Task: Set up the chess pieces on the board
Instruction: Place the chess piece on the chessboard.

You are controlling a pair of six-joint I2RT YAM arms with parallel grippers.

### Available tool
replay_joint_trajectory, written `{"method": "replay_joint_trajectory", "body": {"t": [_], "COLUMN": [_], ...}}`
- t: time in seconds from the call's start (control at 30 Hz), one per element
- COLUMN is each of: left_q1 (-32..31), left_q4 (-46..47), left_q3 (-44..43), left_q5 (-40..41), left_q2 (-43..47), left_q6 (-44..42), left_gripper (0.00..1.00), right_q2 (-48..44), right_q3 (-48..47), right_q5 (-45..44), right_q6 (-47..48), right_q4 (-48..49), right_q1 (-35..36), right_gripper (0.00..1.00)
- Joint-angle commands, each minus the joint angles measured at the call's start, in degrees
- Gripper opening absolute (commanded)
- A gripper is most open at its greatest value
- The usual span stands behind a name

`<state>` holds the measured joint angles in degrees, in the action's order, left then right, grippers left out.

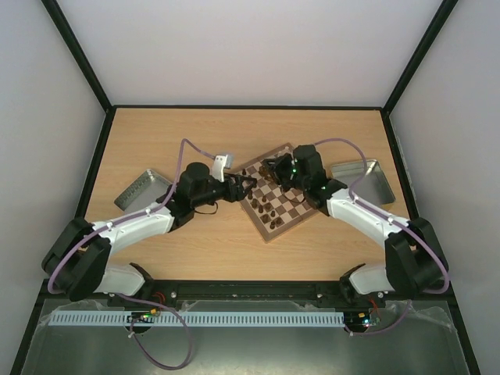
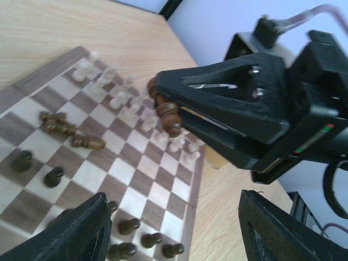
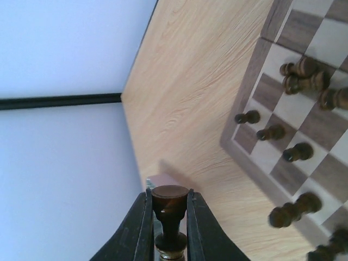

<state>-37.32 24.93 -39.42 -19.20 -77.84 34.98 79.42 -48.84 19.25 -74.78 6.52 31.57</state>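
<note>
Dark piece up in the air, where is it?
The dark piece is pinched in the right gripper, bottom of the right wrist view, above the board near the cream pieces.

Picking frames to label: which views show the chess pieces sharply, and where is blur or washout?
Top external: even light, no glare, but the chess pieces on the board are too tiny to tell apart. Left wrist: cream pieces wash out softly; left gripper's fingers blur. Right wrist: the held dark piece is clear; lower-right pieces smear.
</note>
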Motion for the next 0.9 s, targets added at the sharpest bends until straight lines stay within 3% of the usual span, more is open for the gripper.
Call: {"method": "replay_joint_trajectory", "body": {"t": [0.0,0.2,0.37,0.57,0.87], "left_q1": [-1.9,-3.9,-5.6,-6.6,-7.2], "left_q4": [9.1,13.2,12.7,14.7,20.0], "left_q3": [1.5,-0.3,-2.7,-3.1,0.1], "left_q5": [1.6,1.4,1.4,3.4,3.9], "left_q2": [1.1,-1.4,-4.7,-5.7,-3.4], "left_q6": [-2.4,-2.6,-3.3,-2.6,-3.0], "left_gripper": [0.66,0.64,0.49,0.41,0.46], "right_q2": [-3.5,-6.7,-9.3,-11.6,-13.1], "right_q3": [2.8,6.0,6.8,7.7,8.6], "right_q5": [0.8,2.9,3.2,4.0,2.7], "right_q6": [-15.0,-22.1,-24.1,-24.9,-23.4], "right_q4": [6.7,8.2,7.7,7.6,5.8], "right_q1": [0.2,1.2,1.8,1.8,1.8], "right_gripper": [0.1,0.09,0.09,0.1,0.1]}}
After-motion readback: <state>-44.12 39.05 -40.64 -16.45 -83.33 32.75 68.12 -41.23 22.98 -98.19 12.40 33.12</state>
